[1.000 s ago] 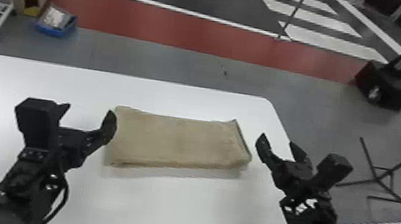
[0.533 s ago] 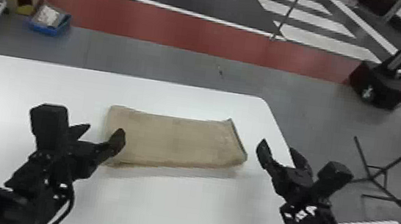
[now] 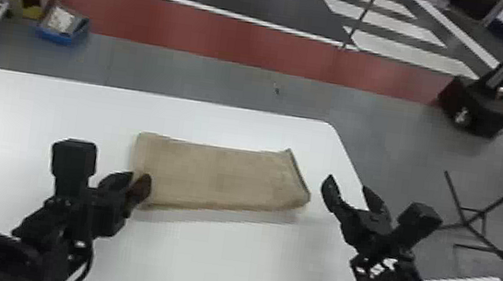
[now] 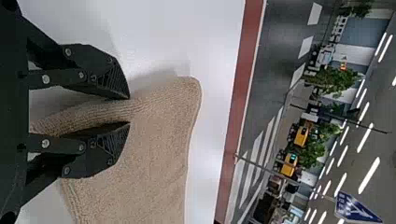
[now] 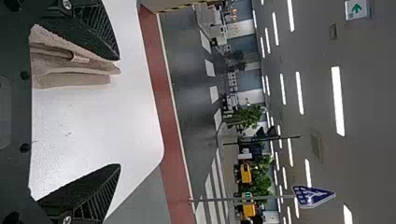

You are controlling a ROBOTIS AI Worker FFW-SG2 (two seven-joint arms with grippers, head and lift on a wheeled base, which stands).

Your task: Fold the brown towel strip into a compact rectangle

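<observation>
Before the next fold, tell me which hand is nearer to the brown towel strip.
Left. The left hand is right at the left end of the brown towel strip; the right hand is apart from it, beyond its right end.

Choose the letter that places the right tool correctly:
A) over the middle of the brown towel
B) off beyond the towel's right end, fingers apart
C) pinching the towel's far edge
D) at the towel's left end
B: the right tool stands to the right of the brown towel, with a wide gap between its fingers.
</observation>
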